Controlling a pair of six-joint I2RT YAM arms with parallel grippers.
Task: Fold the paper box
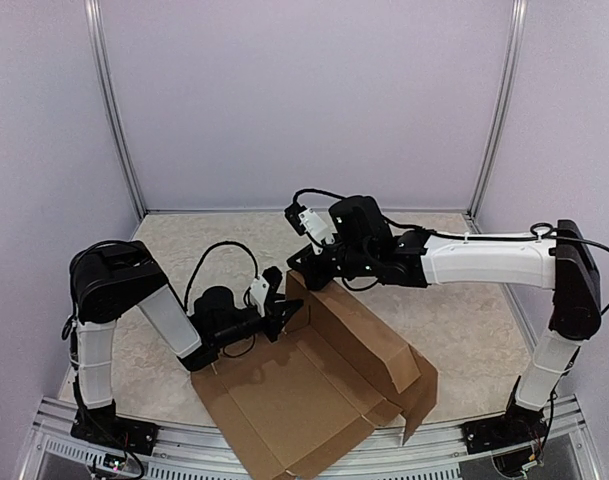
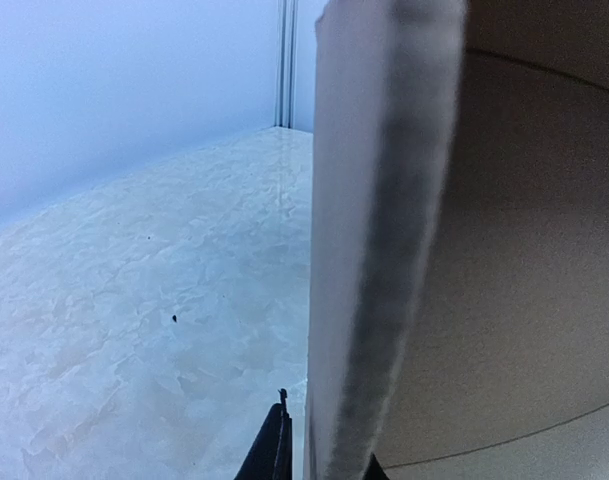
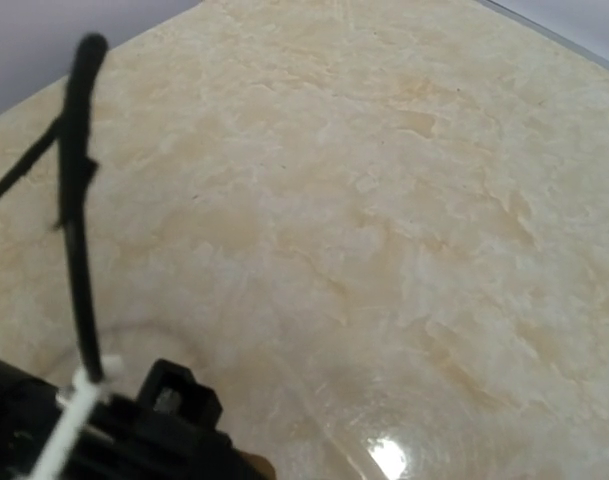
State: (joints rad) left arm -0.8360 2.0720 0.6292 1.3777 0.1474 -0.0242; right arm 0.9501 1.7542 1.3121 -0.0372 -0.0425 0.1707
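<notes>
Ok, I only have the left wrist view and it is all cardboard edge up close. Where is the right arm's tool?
Observer: The right tool is at the far top corner of the paper box's raised panel, just beyond your left tool.
Operator: Is it open?
Observer: No, its jaws are shut. From above I cannot tell whether they pinch the cardboard or only press against it.
Operator: And the rest of the sheet?
Observer: It lies flat on the table toward the arm bases, and its near corner sticks out past the table's front edge.
</notes>
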